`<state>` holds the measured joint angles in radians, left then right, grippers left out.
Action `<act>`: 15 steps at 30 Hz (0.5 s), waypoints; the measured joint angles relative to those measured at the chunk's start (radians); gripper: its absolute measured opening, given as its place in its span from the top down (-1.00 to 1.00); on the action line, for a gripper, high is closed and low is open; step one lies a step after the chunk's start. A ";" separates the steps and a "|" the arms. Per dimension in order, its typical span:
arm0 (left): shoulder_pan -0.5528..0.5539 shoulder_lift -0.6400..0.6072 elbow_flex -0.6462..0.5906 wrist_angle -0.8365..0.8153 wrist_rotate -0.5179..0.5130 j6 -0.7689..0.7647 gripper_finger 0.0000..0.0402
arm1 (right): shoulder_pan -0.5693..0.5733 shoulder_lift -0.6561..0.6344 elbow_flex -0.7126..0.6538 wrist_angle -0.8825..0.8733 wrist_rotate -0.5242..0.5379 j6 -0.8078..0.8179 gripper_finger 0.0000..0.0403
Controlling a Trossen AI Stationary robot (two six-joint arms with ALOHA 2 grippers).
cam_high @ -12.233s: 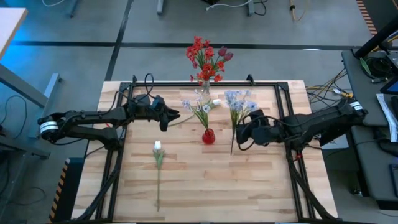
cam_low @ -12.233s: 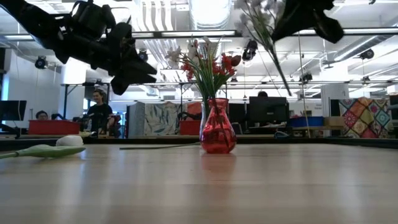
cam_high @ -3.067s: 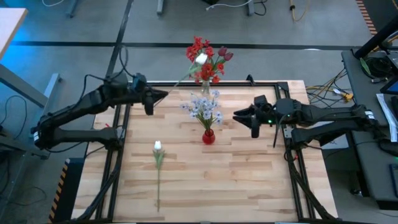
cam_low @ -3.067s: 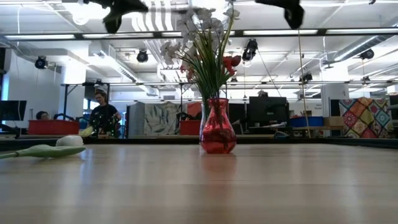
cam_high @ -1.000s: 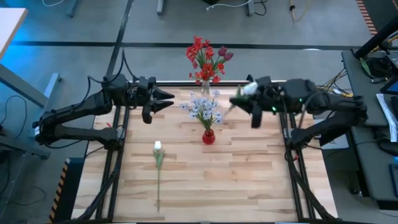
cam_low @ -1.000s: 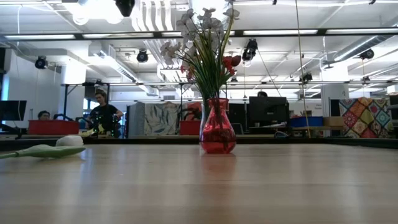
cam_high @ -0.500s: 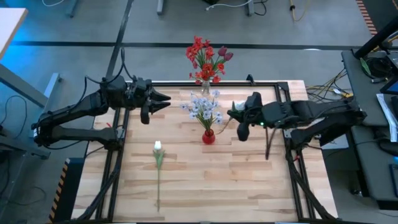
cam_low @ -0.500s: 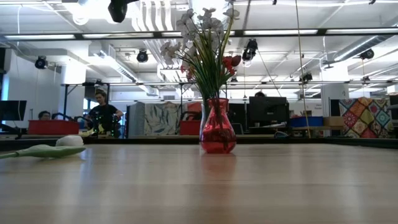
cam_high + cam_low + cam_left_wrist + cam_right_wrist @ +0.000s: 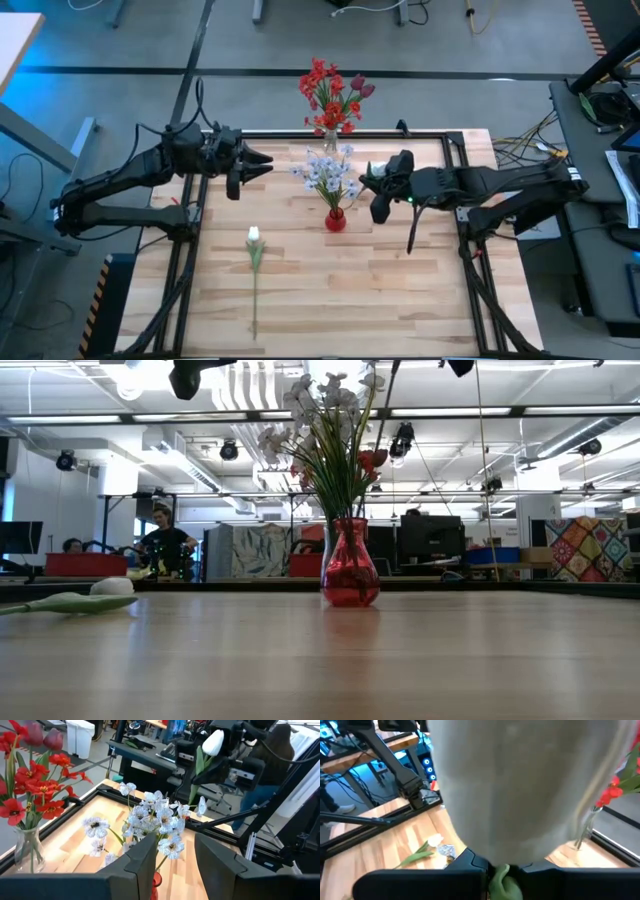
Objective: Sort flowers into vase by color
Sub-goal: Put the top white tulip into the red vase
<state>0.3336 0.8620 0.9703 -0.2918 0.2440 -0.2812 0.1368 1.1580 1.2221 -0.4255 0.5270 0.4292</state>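
The white tulip (image 9: 214,742) sits clamped in my right gripper (image 9: 379,193), bud up and close against my wrist camera, its green stem (image 9: 414,223) trailing down and back over the table (image 9: 400,300). I hold it high, just to the right of the red vase (image 9: 335,218), which already carries the pale blue-white flowers (image 9: 327,172). A second white tulip (image 9: 254,240) lies flat on the boards, well to the left of that vase. At the far edge the clear vase (image 9: 329,138) holds the red flowers (image 9: 327,92).

To do this step well, I judge I must first get the stem near upright, so its lower end points at the narrow mouth rather than the bud. I want that end to come in from above, beside the blue-white stems, not through the blooms, which would snag. I should let go only once the stem is well inside the neck, or it may tip out.

My left gripper (image 9: 259,163) waits high over the table's far left, fingers (image 9: 135,865) apart and holding nothing.
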 joint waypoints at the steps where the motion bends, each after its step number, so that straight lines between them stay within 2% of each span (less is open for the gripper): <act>1: 0.000 0.000 0.000 -0.001 0.000 -0.001 0.40 | 0.000 0.002 0.000 -0.001 0.000 0.004 0.94; 15: 0.000 -0.006 0.000 -0.074 -0.002 -0.023 0.40 | 0.000 0.110 -0.002 0.028 0.005 0.043 0.93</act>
<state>0.3336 0.8561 0.9707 -0.3659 0.2420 -0.3039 0.1368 1.2681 1.2201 -0.3977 0.5318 0.4722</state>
